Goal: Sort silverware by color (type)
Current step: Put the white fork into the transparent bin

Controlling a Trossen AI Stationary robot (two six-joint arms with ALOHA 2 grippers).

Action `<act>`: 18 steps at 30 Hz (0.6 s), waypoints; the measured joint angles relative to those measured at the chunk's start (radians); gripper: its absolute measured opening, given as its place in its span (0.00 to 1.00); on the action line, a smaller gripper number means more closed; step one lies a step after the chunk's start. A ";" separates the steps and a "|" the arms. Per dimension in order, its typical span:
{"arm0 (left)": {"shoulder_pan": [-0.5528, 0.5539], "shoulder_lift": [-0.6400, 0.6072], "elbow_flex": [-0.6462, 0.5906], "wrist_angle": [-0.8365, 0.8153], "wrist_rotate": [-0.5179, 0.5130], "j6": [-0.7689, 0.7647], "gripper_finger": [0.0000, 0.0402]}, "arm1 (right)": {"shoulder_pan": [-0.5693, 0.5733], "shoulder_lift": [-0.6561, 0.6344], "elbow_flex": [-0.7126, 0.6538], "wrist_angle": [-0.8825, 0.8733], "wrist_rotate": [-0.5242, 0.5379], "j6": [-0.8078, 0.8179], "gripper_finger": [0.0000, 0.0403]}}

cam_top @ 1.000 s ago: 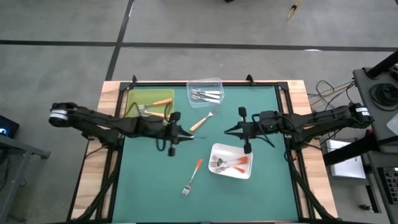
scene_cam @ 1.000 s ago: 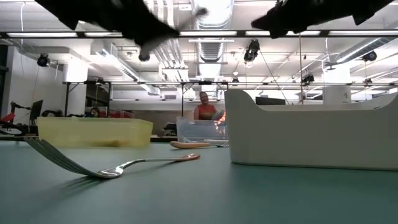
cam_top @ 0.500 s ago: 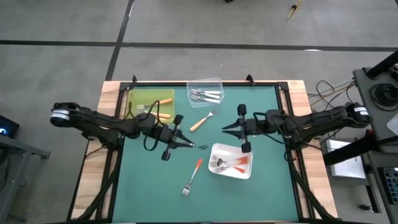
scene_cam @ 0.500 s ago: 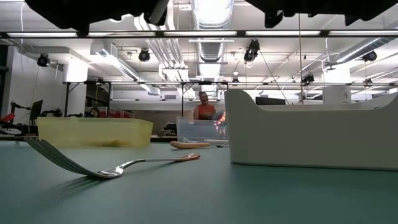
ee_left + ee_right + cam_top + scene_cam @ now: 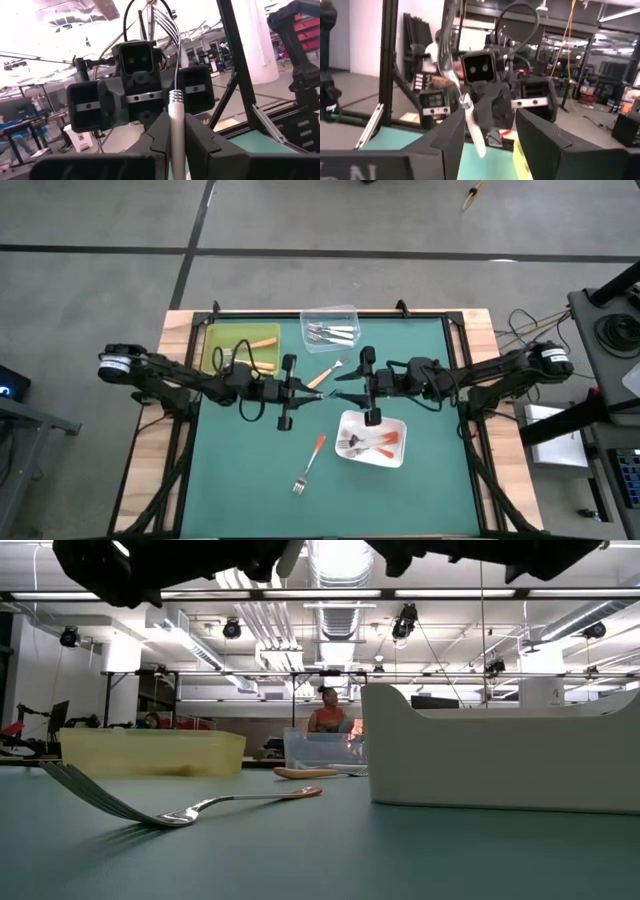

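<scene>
My left gripper point(image 5: 306, 392) and my right gripper point(image 5: 345, 383) face each other above the middle of the table. The left gripper point(image 5: 177, 121) is shut on a white-handled fork point(image 5: 176, 107), whose metal head point(image 5: 165, 17) juts toward the right arm. The right gripper point(image 5: 490, 118) is open, with one finger on either side of that fork point(image 5: 465, 107). Loose on the mat lie a tan-handled fork point(image 5: 322, 375) and a red-orange-handled fork point(image 5: 310, 463), the one seen close up in the low view point(image 5: 190, 810). My left gripper pinches the fork's white handle point(image 5: 176, 131) between its two fingers. It comes level from the table's left, and the fork runs on past the fingertips. The fork is lifted clear of the table, its tines toward the right gripper.
A yellow-green tray point(image 5: 225, 332) at the far left holds tan-handled forks. A clear tray point(image 5: 330, 312) at the far edge holds white-handled ones. A white tray point(image 5: 350, 420) right of centre holds red-orange ones. In the room beyond the table a person point(image 5: 325, 712) shows.
My right gripper has gone toward the table's left edge, up to the left gripper. My left gripper dipped toward the near edge with the fork, then came back to the middle, and its wrist has turned.
</scene>
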 joint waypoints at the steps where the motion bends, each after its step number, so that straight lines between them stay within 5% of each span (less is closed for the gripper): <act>1: 0.000 0.001 0.000 0.000 -0.007 0.002 0.04 | 0.000 0.012 0.013 -0.002 -0.005 0.005 0.42; 18: 0.008 -0.002 0.019 0.007 -0.108 0.040 0.04 | 0.000 0.150 0.203 0.001 -0.074 0.014 0.36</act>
